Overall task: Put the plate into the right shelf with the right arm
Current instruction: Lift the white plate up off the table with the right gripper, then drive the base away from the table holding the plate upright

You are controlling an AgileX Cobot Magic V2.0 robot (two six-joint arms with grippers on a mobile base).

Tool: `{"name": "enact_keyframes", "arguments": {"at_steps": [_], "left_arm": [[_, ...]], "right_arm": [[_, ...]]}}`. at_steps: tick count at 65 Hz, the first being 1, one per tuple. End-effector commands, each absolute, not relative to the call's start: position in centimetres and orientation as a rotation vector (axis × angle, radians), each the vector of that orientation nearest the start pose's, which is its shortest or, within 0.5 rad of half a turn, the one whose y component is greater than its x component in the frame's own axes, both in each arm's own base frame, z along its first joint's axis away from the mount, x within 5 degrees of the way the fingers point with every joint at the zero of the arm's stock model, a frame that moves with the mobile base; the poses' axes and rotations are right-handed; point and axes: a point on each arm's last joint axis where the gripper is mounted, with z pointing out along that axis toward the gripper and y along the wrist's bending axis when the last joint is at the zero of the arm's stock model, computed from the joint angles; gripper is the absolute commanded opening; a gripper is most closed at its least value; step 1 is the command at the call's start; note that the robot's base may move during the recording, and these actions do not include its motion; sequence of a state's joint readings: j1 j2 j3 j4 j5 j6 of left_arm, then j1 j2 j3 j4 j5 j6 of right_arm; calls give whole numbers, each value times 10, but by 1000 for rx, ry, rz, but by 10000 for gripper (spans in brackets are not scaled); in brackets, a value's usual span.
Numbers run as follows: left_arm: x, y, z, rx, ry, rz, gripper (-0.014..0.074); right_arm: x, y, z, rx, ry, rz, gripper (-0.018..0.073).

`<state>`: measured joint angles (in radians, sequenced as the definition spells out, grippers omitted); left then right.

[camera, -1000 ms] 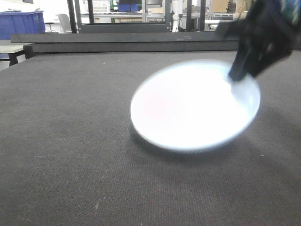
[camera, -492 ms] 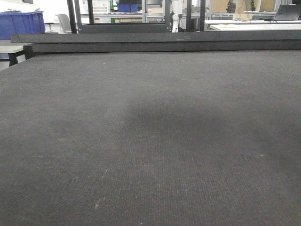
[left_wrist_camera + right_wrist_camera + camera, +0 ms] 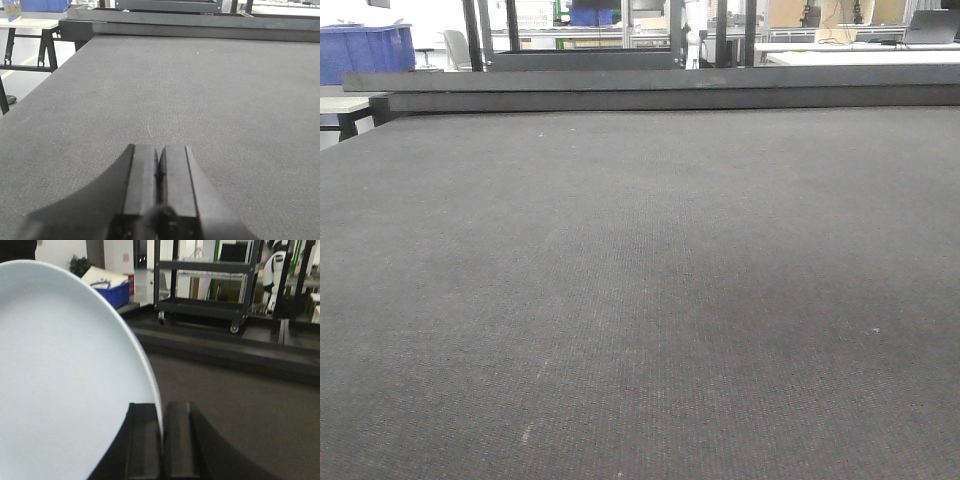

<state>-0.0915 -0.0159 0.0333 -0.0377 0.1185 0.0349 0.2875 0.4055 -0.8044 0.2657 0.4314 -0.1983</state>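
Plate (image 3: 65, 375) rim pinched in right pincer (image 3: 161, 410) (tilted on edge), left pincer (image 3: 159, 152) closed, empty

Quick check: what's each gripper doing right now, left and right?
Left gripper: closed, holding nothing.
Right gripper: closed on the rim of the white plate.

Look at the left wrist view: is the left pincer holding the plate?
No, the left pincer is shut with nothing gripped in it, above the dark table.
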Motion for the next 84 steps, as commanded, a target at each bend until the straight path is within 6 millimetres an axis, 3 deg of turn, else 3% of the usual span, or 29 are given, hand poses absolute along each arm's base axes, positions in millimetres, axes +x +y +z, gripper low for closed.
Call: {"name": "enact_keyframes", "arguments": {"at_steps": [1, 15, 84], "left_arm": [[56, -5, 197, 62, 1536, -81, -47], [56, -5, 197, 62, 1536, -81, -47], [56, -5, 197, 62, 1536, -81, -47]], "right_arm": [[35, 17, 425, -199, 1275, 340, 57], [17, 10, 409, -172, 1184, 336, 57], [19, 10, 406, -172, 1192, 336, 57]]}}
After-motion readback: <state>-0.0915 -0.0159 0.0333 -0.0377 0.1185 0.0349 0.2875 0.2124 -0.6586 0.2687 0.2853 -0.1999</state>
